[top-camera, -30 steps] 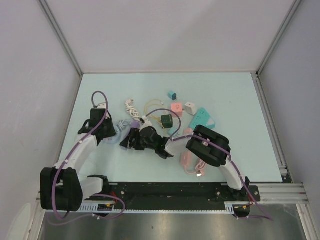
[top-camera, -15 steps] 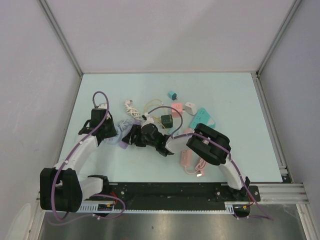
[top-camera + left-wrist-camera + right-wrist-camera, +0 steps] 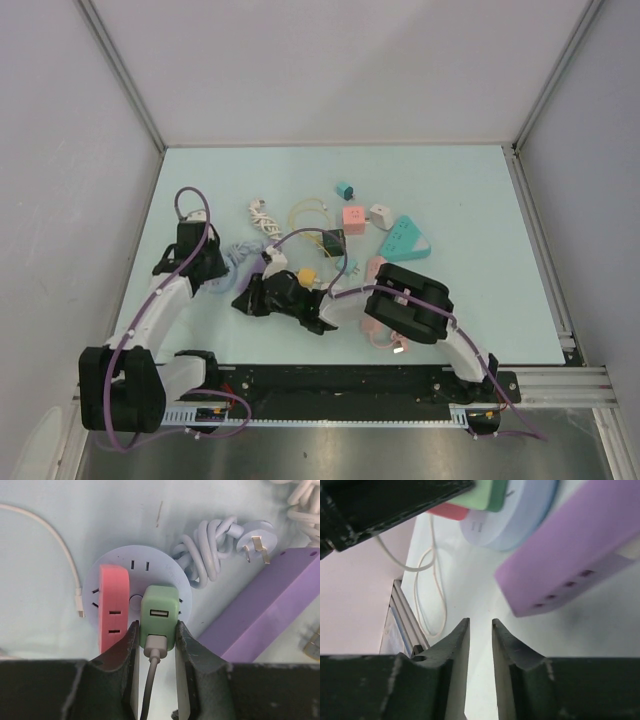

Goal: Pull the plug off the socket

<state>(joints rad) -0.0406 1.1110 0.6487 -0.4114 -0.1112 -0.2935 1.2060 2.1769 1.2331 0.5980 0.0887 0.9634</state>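
Observation:
A round lavender socket [image 3: 150, 562] lies on the table with a pink plug [image 3: 114, 605] and a green USB plug [image 3: 159, 611] seated in it. My left gripper [image 3: 157, 627] is shut on the sides of the green plug, and a grey cable [image 3: 150, 680] runs out of that plug between the fingers. In the top view this gripper [image 3: 212, 262] sits at the left of the clutter. My right gripper [image 3: 480, 622] hovers low over bare table in front of the socket [image 3: 515, 515], jaws shut and holding nothing. From above it [image 3: 248, 300] sits a little to the right of the left gripper and nearer the front edge.
A purple power strip [image 3: 265, 610] lies right of the socket, beside a coiled lavender cord [image 3: 215, 545]. A white cable [image 3: 60, 545] curves at the left. More adapters and strips lie further right: pink [image 3: 353, 215], white [image 3: 380, 213], teal [image 3: 402, 238]. The metal rail [image 3: 405, 620] is close.
The right gripper has drawn back toward the near edge and its jaws have gone from open to shut on nothing. The left gripper keeps its hold on the green plug.

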